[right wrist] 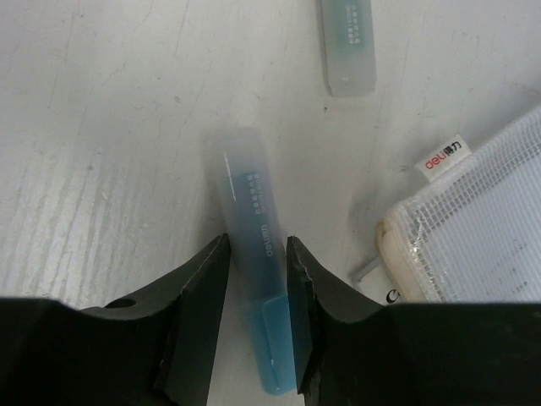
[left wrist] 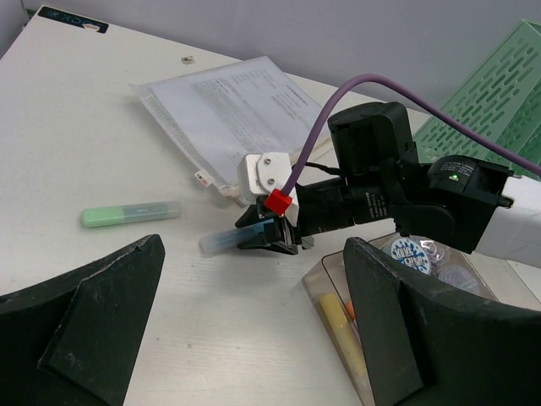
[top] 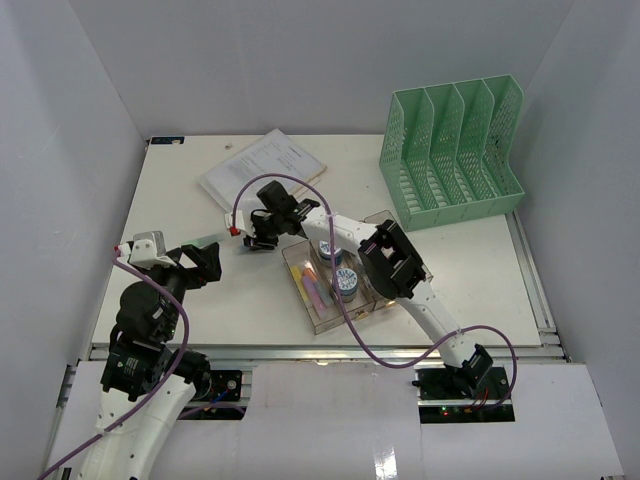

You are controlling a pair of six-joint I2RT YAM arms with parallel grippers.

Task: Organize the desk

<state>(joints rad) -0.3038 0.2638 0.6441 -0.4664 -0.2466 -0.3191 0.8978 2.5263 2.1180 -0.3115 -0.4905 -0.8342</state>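
The white desk point(top: 190, 200) carries a blue highlighter point(right wrist: 252, 222) lying flat, left of the clear tray point(top: 340, 318). My right gripper point(right wrist: 256, 245) reaches down over it, and both fingers stand open at its sides near the coloured end. The left wrist view shows the same reach, the blue highlighter point(left wrist: 220, 241) sticking out leftward from the right gripper point(left wrist: 272, 237). My left gripper point(top: 200, 262) hovers open near the desk's left front with nothing between its fingers point(left wrist: 84, 313). A green highlighter point(left wrist: 131, 214) lies loose on the desk, to the left of the blue one.
A mesh zip pouch of papers point(top: 262, 165) lies behind the right gripper. The clear tray holds tape rolls point(top: 346, 283) and yellow and pink markers point(top: 315, 285). A mint-green file rack point(top: 455, 150) stands at the back right. White walls enclose the desk.
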